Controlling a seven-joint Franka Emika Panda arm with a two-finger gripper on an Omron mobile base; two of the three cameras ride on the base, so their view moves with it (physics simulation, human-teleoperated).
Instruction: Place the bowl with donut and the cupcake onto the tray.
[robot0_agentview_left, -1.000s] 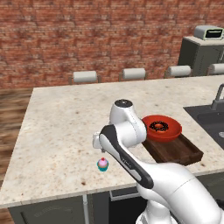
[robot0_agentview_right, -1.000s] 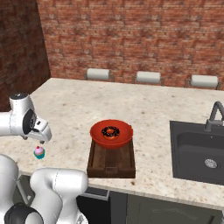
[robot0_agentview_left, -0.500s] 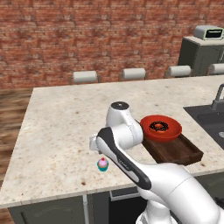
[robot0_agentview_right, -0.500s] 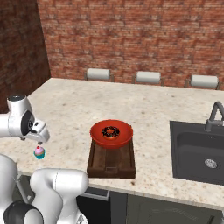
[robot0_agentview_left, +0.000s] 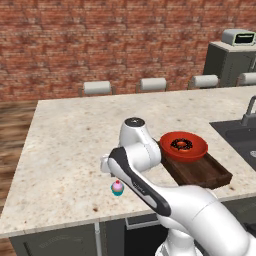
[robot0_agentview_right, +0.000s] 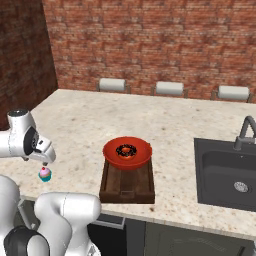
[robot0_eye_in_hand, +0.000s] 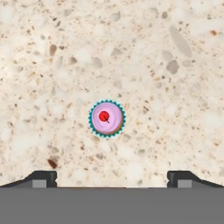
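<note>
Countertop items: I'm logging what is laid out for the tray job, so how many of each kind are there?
Bowl: 1, red, on the tray
Donut: 1, in the bowl
Cupcake: 1, on the counter, apart from the tray
Tray: 1
Total: 4

Speckled polished stone counter (robot0_agentview_left: 65, 150), dark grained wooden tray (robot0_agentview_left: 200, 171), glossy red bowl (robot0_agentview_left: 195, 150), rough brick wall (robot0_agentview_left: 100, 40).

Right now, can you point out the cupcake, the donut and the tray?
cupcake (robot0_eye_in_hand: 106, 118), hand view, on its pink frosting.
donut (robot0_agentview_right: 126, 150), right base view, on its chocolate icing.
tray (robot0_agentview_right: 126, 185), right base view, on its bare wooden floor.
</note>
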